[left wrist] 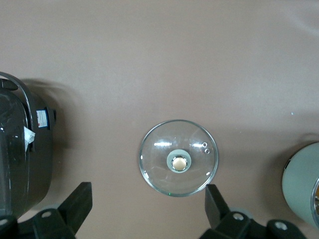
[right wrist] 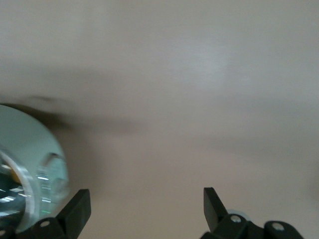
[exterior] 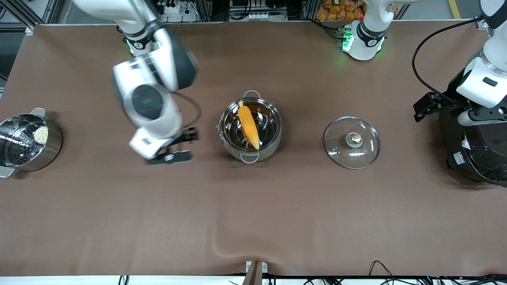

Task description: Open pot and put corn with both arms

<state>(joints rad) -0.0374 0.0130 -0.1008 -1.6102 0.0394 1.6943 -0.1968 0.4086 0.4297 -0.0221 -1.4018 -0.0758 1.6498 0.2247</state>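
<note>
Corn inside pot, lid beside it, both jaws wide open, empty.

White arms with dark grey joints; black two-finger right gripper and left gripper; black cable; green base lights.

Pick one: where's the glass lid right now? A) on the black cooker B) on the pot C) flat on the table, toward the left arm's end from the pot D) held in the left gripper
C: the lid lies flat on the table with its knob up, apart from the open pot that holds the corn, and the left gripper hangs above it with fingers spread, touching nothing.
</note>
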